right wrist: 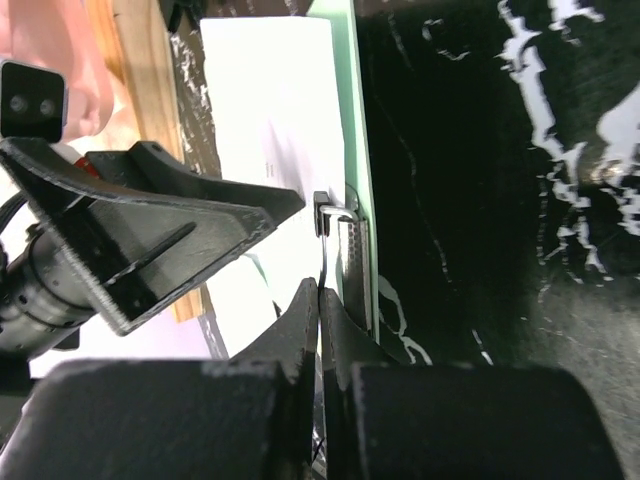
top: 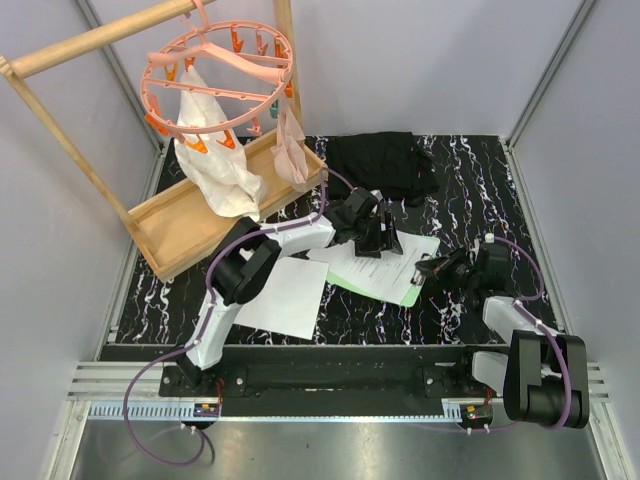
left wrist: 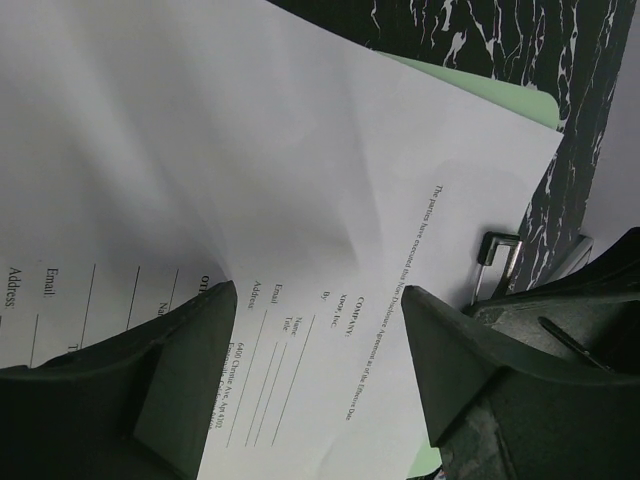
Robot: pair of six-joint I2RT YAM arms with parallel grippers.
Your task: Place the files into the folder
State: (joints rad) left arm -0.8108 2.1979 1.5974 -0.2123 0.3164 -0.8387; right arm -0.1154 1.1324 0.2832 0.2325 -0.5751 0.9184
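The mint-green folder [top: 407, 296] lies in the middle of the table with a printed white sheet [top: 375, 268] on top of it. My left gripper [top: 386, 246] is open and stands over that sheet [left wrist: 330, 180], one finger on each side of the printed lines. The folder's corner [left wrist: 532, 102] shows past the sheet. The black clip [left wrist: 497, 256] sits at the folder's right edge. My right gripper [top: 426, 270] is shut on the clip's thin wire handle [right wrist: 334, 212], beside the green folder edge [right wrist: 354, 120]. A second white sheet [top: 285, 296] lies on the table left of the folder.
A black folded cloth [top: 385, 162] lies at the back of the table. A wooden tray [top: 185, 228] stands at the back left, with a wooden rack and a pink peg hanger [top: 215, 65] carrying pale cloths over it. The left gripper's body [right wrist: 150, 240] sits close beside my right fingers.
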